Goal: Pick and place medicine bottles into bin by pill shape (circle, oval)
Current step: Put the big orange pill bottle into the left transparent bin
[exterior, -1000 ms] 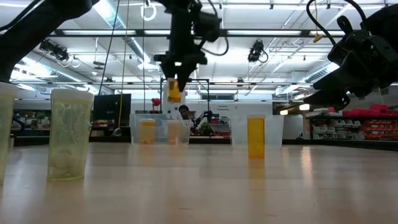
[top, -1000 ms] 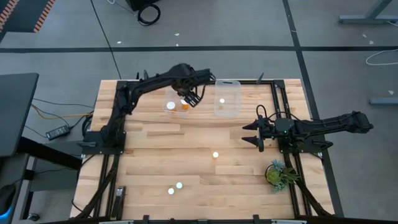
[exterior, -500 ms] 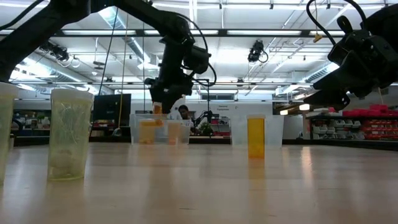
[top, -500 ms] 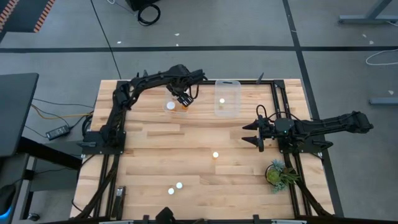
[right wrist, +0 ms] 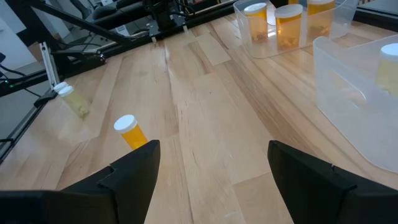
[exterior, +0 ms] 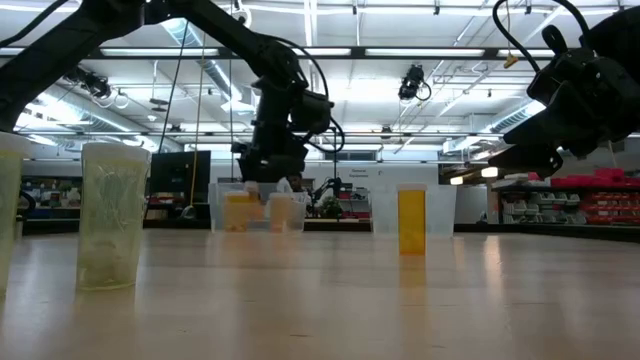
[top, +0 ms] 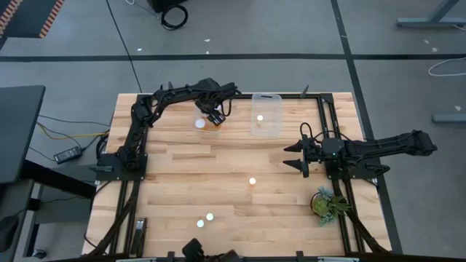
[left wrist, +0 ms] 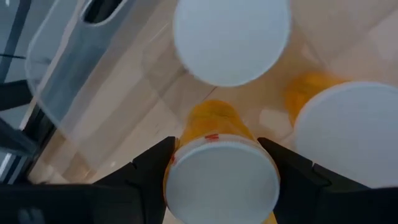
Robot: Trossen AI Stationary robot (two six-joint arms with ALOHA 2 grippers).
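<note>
My left gripper (top: pixel 213 117) reaches down into the clear left bin (top: pixel 195 131) at the far side of the table, shut on an orange medicine bottle with a white cap (left wrist: pixel 221 182). Two more capped bottles (left wrist: pixel 231 37) (left wrist: pixel 348 134) stand in that bin beside it. The clear right bin (top: pixel 266 129) holds one bottle (top: pixel 259 118). Three bottles stand loose on the table: one mid-table (top: pixel 252 181) and two near the front (top: pixel 210 216) (top: pixel 199 224). My right gripper (top: pixel 295 156) waits open at the table's right side. My left gripper pinches the bottle between its two fingers (left wrist: pixel 149 177) at the white cap's rim (left wrist: pixel 177 174), on opposite sides. The fingers come from above, pointing steeply down. The bottle hangs roughly upright inside the left bin. Whether its base touches the bin floor, I cannot tell.
A small potted plant (top: pixel 324 204) sits at the near right. Black frame rails (top: pixel 331 124) border the table's sides. Bare wood lies between the bins and the loose bottles.
My left gripper has gone down and a little toward the table's left edge, carrying the bottle from above the bin's rim down among the bottles inside the left bin. It has stayed shut on the bottle.
</note>
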